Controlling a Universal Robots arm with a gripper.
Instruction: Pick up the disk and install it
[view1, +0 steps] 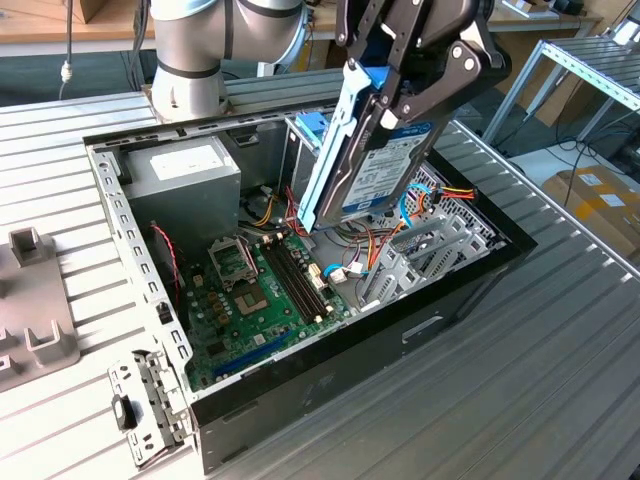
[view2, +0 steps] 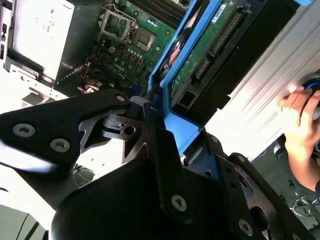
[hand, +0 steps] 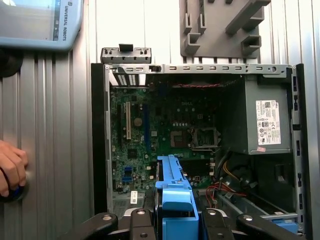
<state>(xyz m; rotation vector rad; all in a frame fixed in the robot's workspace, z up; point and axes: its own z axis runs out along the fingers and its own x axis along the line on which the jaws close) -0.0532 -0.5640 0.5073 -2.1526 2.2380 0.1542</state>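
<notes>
A: Where is the disk (view1: 375, 170) seen, relative to the gripper (view1: 400, 95)?

B: It is clamped between the black fingers at its upper end, gripped by the blue carrier frame. In the exterior view it is held tilted, nearly on edge, and hangs down from the gripper into the open computer case (view1: 130, 230). In both wrist views the blue frame (hand: 172, 185) is seen running out from between the fingers (view2: 150, 107).

A: What is found around its lower end?

B: The lower end is held over the motherboard (view1: 260, 290), close to a bundle of red and yellow cables (view1: 290, 215); contact with them cannot be judged. The power supply (view1: 185, 175) is set toward the exterior view's left, the metal drive cage (view1: 420, 255) toward its right, and the disk is placed between the two. A blue bracket (view1: 312, 125) is seen just behind the disk's upper edge.

A: And open room?

B: The case top is uncovered, so the space above the board is bounded only by the case walls. The ribbed table (view1: 520, 400) lies bare at the exterior view's right; a grey fixture (view1: 35, 300) is set on it at the left.

A: Counts?

B: One disk, one gripper, one case, one power supply and one drive cage are counted. One person's hand (hand: 10, 167) is rested on the table beside the case, well apart from the disk.
</notes>
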